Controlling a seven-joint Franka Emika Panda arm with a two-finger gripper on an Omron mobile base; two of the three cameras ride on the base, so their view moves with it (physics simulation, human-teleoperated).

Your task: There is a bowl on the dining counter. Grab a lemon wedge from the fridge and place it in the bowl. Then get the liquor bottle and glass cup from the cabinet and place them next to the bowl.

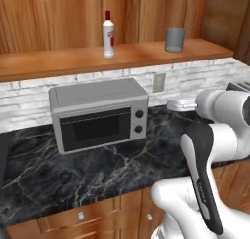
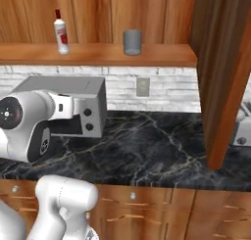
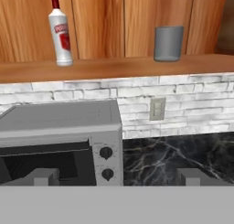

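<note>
Liquor bottle (image 1: 108,33) (image 2: 61,32) (image 3: 60,31): whitish, red label, dark red cap, upright on plank shelf of cabinet (image 1: 63,60) (image 2: 162,54) (image 3: 119,67), toward left end
Glass cup (image 1: 174,40) (image 2: 132,42) (image 3: 168,43): grey, straight-sided, upright on same shelf, well apart to right of bottle
Microwave (image 1: 97,113) (image 2: 88,104) (image 3: 59,136): grey, two knobs at right of door, on black marble kitchen counter (image 1: 122,169) (image 2: 157,146) (image 3: 183,154), below bottle and left of cup
Wall socket (image 1: 159,82) (image 2: 142,86) (image 3: 157,109): on white brick wall, below shelf, right of microwave
Toaster (image 1: 237,87): at far right, partly hidden behind arm
Gripper (image 3: 116,175): fingers (image 3: 43,176) spread wide, nothing between them, low before microwave front, aimed level at wall under shelf, well short of bottle and cup
</note>
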